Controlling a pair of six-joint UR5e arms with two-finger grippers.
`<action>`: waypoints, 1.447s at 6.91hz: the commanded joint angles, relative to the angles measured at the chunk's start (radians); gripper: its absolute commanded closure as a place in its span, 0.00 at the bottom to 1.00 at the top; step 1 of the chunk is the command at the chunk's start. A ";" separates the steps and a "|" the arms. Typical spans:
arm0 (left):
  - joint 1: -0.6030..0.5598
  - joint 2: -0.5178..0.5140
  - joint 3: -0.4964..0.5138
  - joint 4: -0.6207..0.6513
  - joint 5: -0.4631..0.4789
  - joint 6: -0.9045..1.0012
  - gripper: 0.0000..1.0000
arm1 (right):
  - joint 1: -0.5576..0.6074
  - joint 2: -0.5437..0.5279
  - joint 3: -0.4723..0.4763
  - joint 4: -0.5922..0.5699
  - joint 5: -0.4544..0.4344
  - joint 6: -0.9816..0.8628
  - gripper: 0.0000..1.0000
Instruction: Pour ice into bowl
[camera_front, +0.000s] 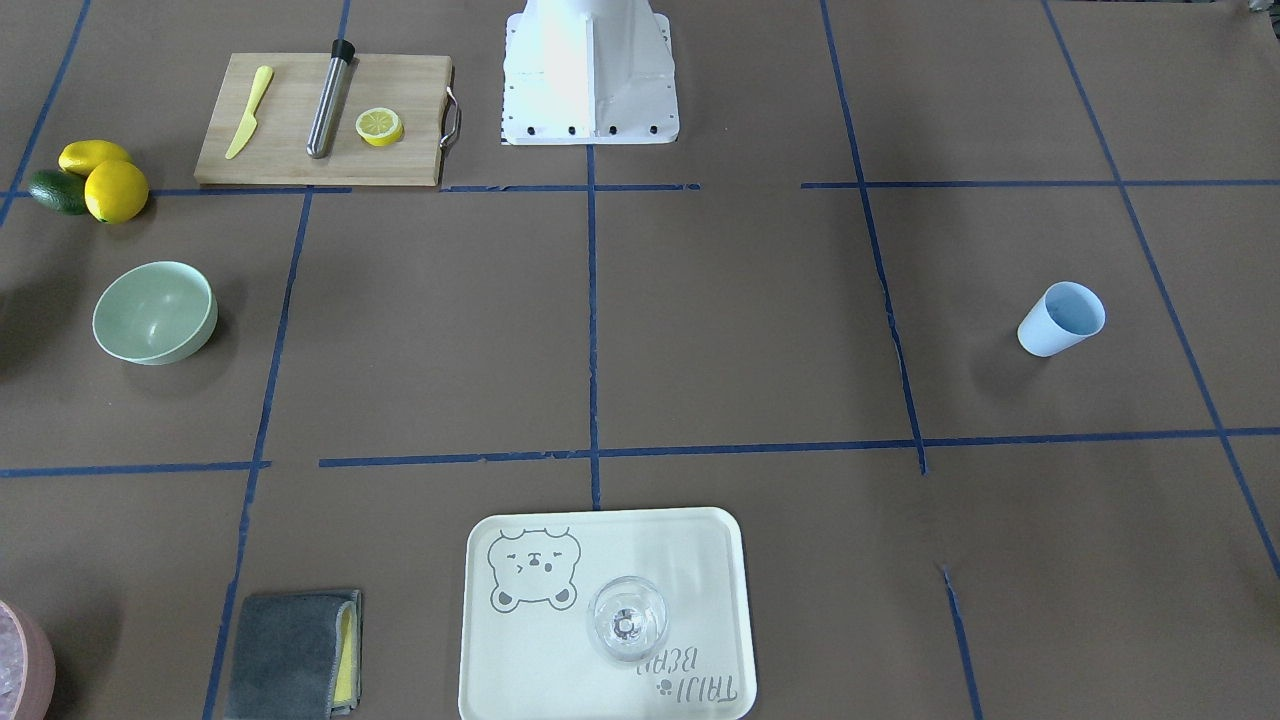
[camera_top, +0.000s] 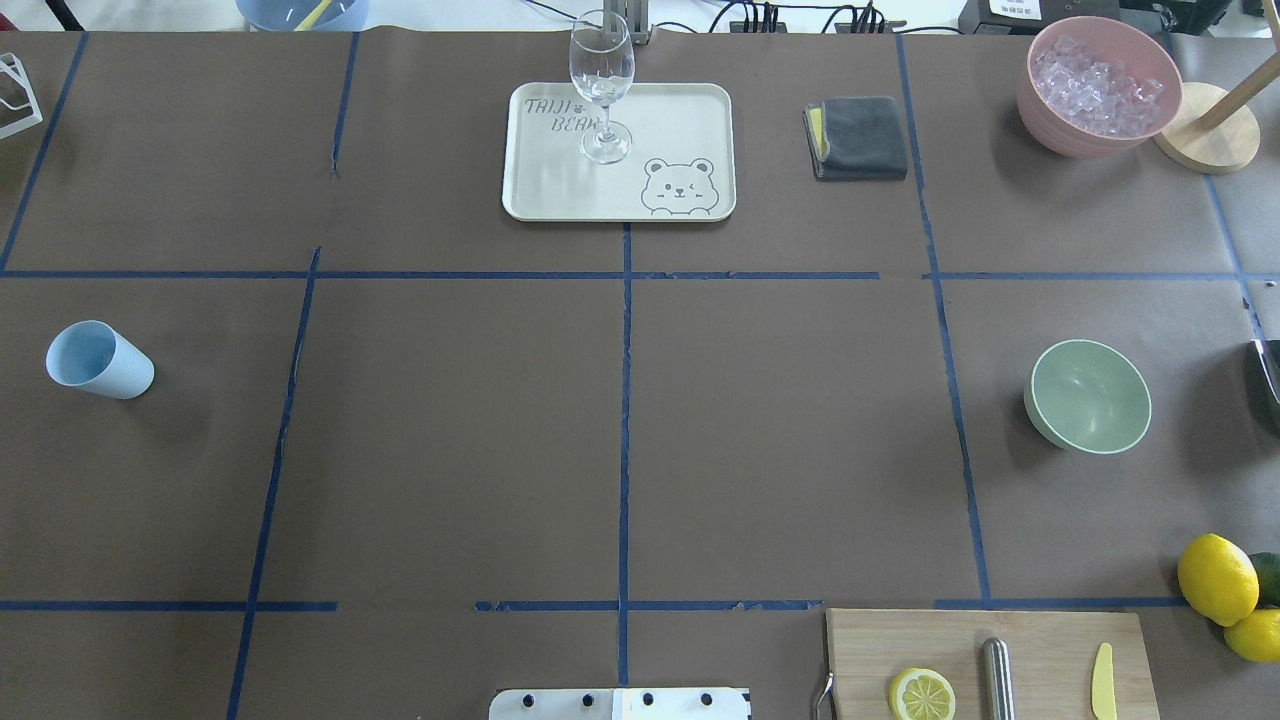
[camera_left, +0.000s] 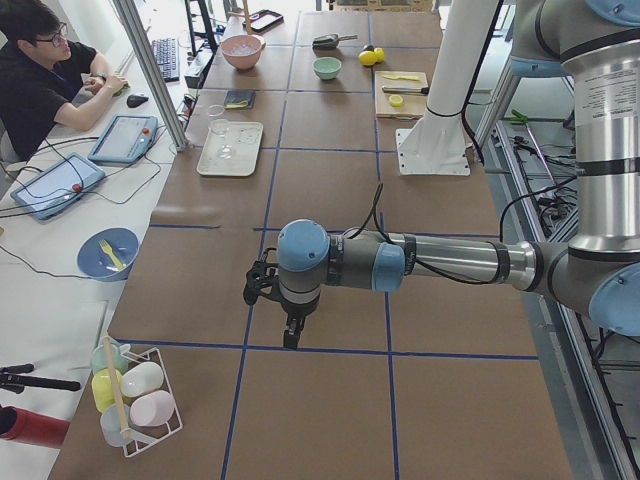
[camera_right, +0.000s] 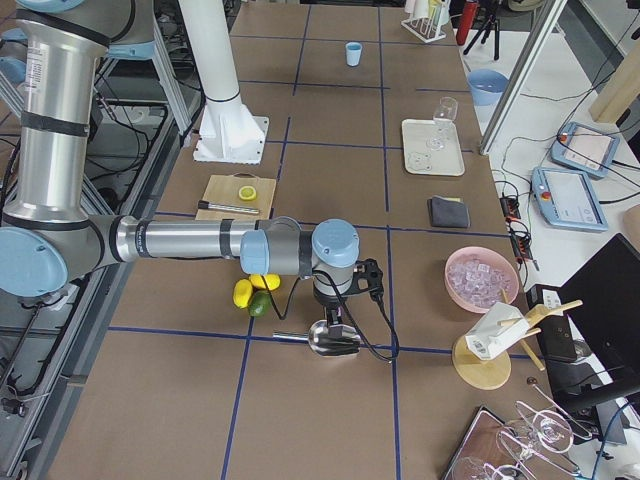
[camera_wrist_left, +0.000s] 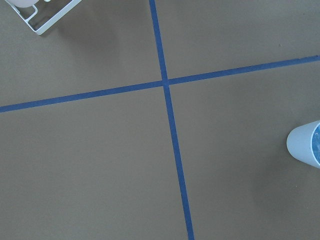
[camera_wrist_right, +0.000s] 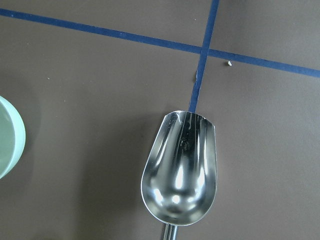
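So, front view: we see the bowl (camera_front: 155, 312) empty on the desk (camera_front: 740, 330). Overhead: ice (camera_top: 1098, 82) all in the pink tub (camera_top: 1050, 125), well apart from it, so nothing's poured. Side views: we can't tell whether left jaws or right jaws are wide or narrow. Right wrist: empty scoop (camera_wrist_right: 180, 170), handle cut off.
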 joint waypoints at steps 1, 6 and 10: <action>0.000 -0.002 -0.006 0.000 0.000 0.002 0.00 | 0.000 0.002 0.014 0.001 0.000 0.002 0.00; 0.000 -0.003 -0.023 -0.027 0.002 0.002 0.00 | 0.018 0.100 0.091 0.016 0.006 0.024 0.00; 0.000 -0.002 -0.017 -0.057 0.002 0.002 0.00 | -0.163 0.101 0.077 0.233 0.075 0.094 0.00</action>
